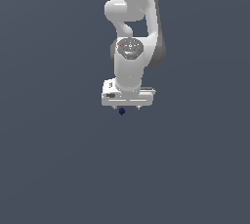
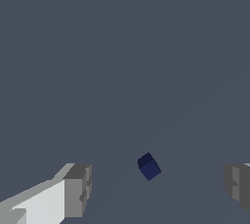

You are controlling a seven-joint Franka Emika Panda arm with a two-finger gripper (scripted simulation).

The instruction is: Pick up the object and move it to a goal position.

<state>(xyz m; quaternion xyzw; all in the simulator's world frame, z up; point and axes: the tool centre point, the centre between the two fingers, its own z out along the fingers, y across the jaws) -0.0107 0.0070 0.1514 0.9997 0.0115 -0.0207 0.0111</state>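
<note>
The object [image 1: 121, 111] is a tiny dark navy-blue piece, showing just below the white gripper [image 1: 126, 107] in the exterior view. In the wrist view the object [image 2: 149, 166] looks like a small tilted cube lying on the grey floor, in the wide gap of the gripper [image 2: 158, 186]. One grey fingertip [image 2: 78, 189] and the other fingertip [image 2: 238, 185] stand far apart, neither touching the object. The gripper is open and holds nothing. No goal marker shows in either view.
The white arm [image 1: 131, 32] rises above the gripper toward the top of the exterior view. All around is plain dark grey floor [image 1: 58, 159] with no other objects in sight.
</note>
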